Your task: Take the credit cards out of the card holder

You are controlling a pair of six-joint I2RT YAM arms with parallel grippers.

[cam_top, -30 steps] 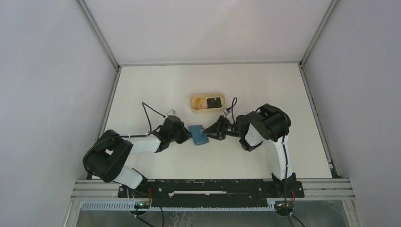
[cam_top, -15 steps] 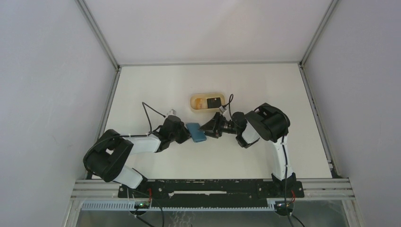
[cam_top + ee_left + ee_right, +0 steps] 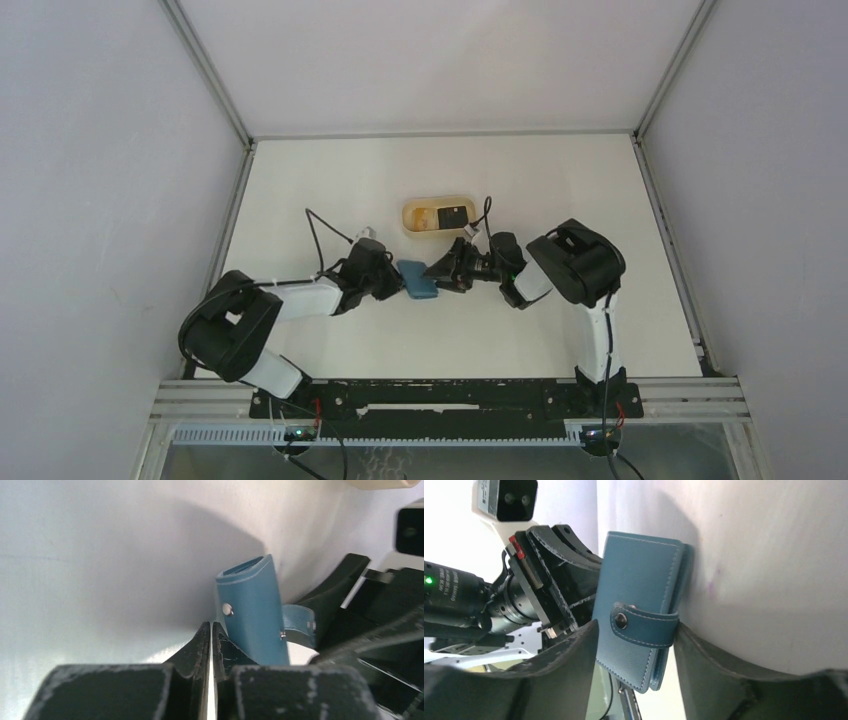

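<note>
- The teal-blue card holder (image 3: 639, 590) stands on edge on the white table (image 3: 330, 180). It sits between the fingers of the right tool (image 3: 635, 635), which are partly open and not gripping it.
- Its strap (image 3: 649, 625) wraps round one edge and lies across the face, with a metal snap at the end.
- The left tool (image 3: 210, 630) has its fingers pressed together on nothing; the card holder sits just beside one fingertip.
- Farther back, apart from both tools, a tan rounded tray (image 3: 410, 228) holds a black credit card (image 3: 455, 215).
- Pale grey walls (image 3: 100, 150) enclose the table on three sides.
</note>
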